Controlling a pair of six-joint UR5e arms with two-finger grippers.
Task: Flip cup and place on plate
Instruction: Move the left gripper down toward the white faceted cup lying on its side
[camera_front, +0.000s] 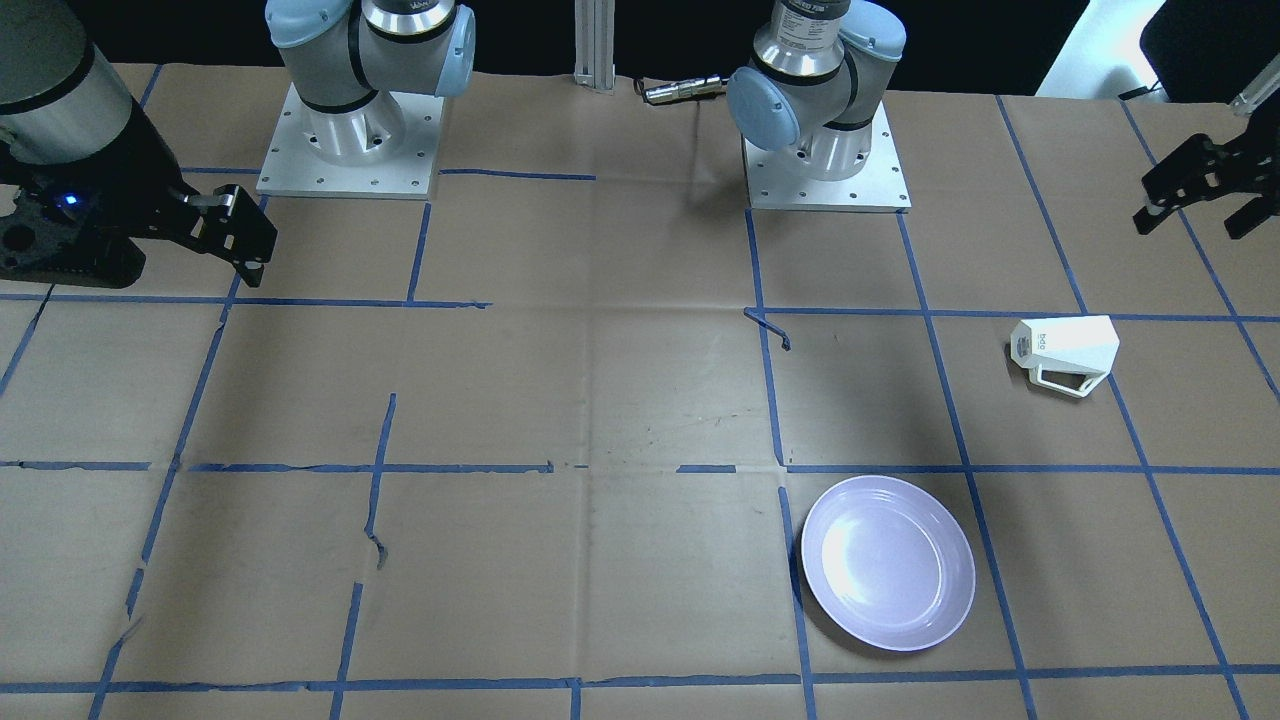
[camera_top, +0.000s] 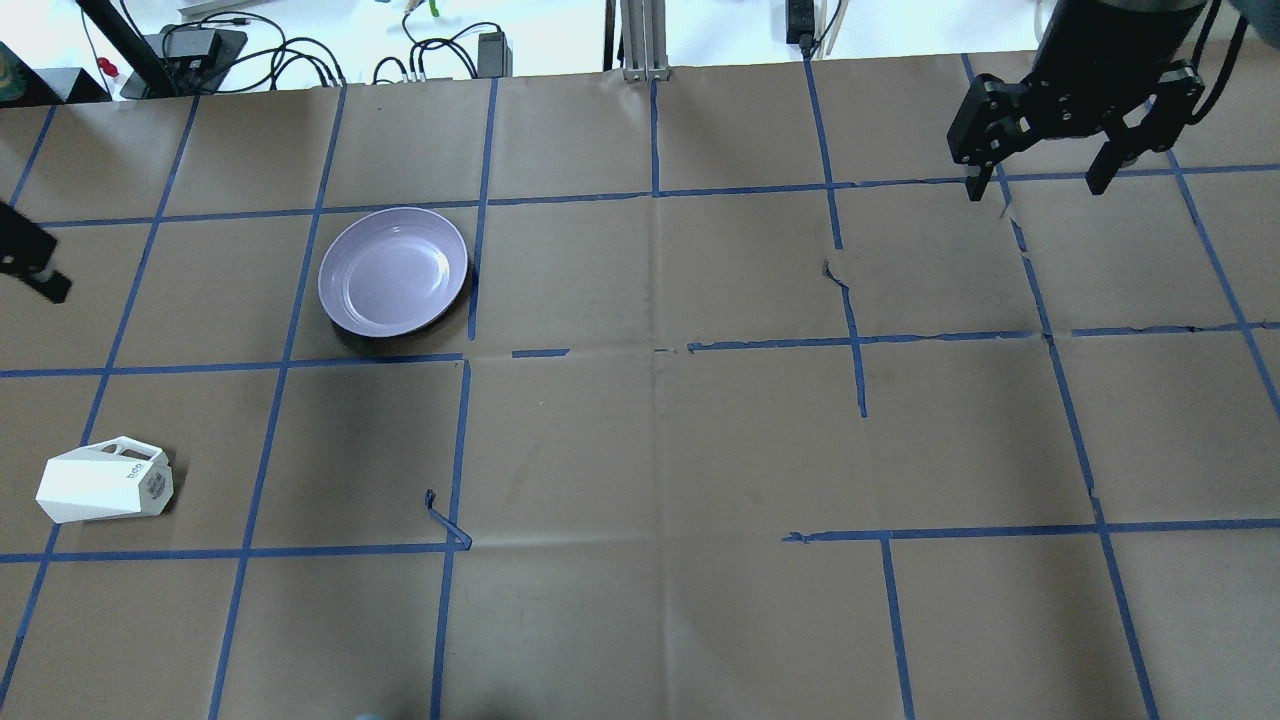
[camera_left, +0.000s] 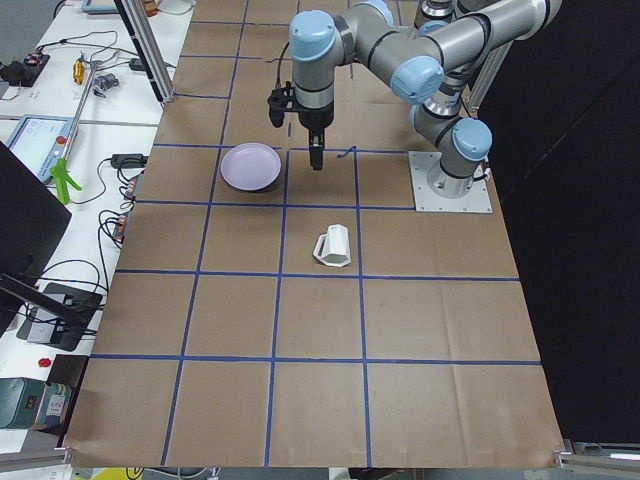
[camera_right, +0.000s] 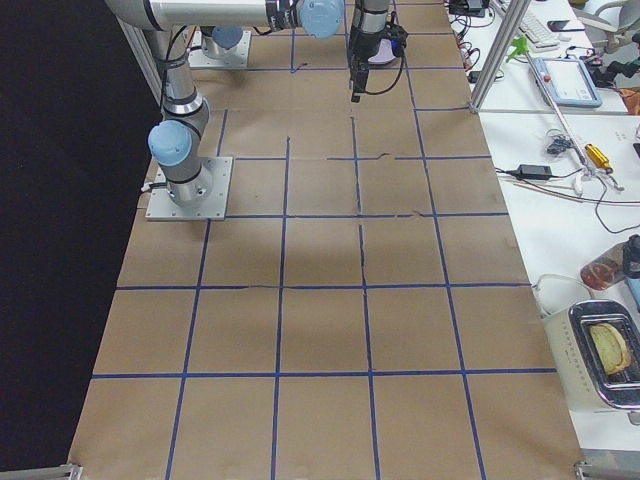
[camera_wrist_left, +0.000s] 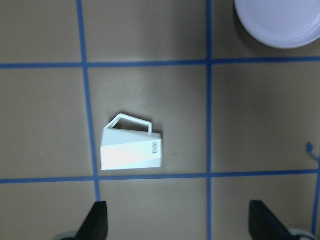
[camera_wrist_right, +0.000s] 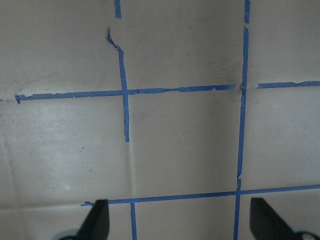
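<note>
Brown-papered table (camera_top: 700, 450), blue tape grid (camera_top: 655, 194); cup (camera_top: 100, 488) lying on side, plate (camera_top: 393, 271) well apart.

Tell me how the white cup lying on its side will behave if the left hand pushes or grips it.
Probably it will slide rather than roll: the cup seems to rest on a flat facet. Its smooth, stiff-looking walls taper, so a pinch could slip toward the narrow end. A push on the open handle would likely spin it.

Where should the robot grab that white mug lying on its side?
Probably the cup body, from straight above with the open left gripper overhead. It lies on its side with flat facets to pinch; the handle sticks out sideways along the table, so grip away from it.
</note>
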